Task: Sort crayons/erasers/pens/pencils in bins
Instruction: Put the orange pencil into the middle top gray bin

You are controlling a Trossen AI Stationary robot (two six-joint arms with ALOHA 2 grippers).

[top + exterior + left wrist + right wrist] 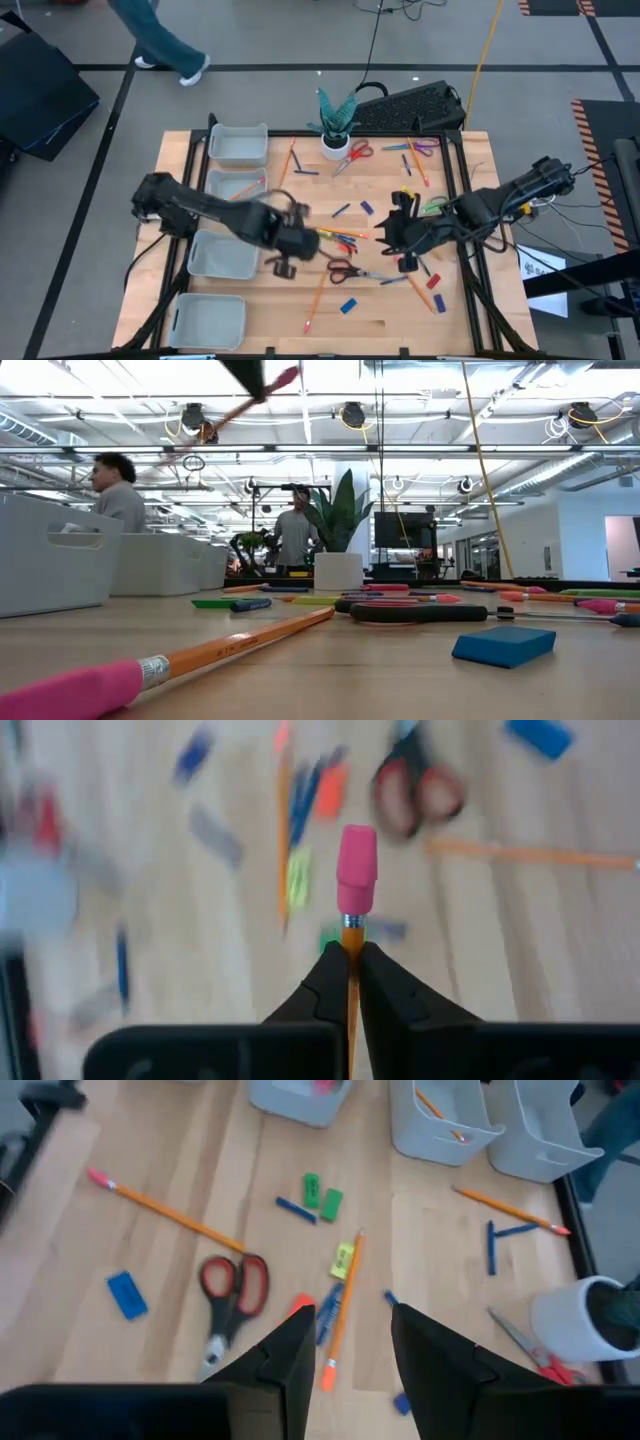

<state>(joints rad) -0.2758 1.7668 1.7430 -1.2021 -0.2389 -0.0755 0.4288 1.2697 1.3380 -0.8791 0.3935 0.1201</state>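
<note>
Pencil (351, 935) (pink-tipped) pinched in left fingers (352, 952) | right fingers (352, 1342) spread, seemingly above table middle

Lower shaft of long orange pink-tipped pencil (352, 935) hidden between left gripper (352, 960) fingers. Table items behind smeared by blur. White plant pot (585, 1320) cut off at frame edge.

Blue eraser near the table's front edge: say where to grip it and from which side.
Come from straight above and pinch the blue eraser across its narrow width, mid-length. It lies flat, with bare table on both long sides.
</note>
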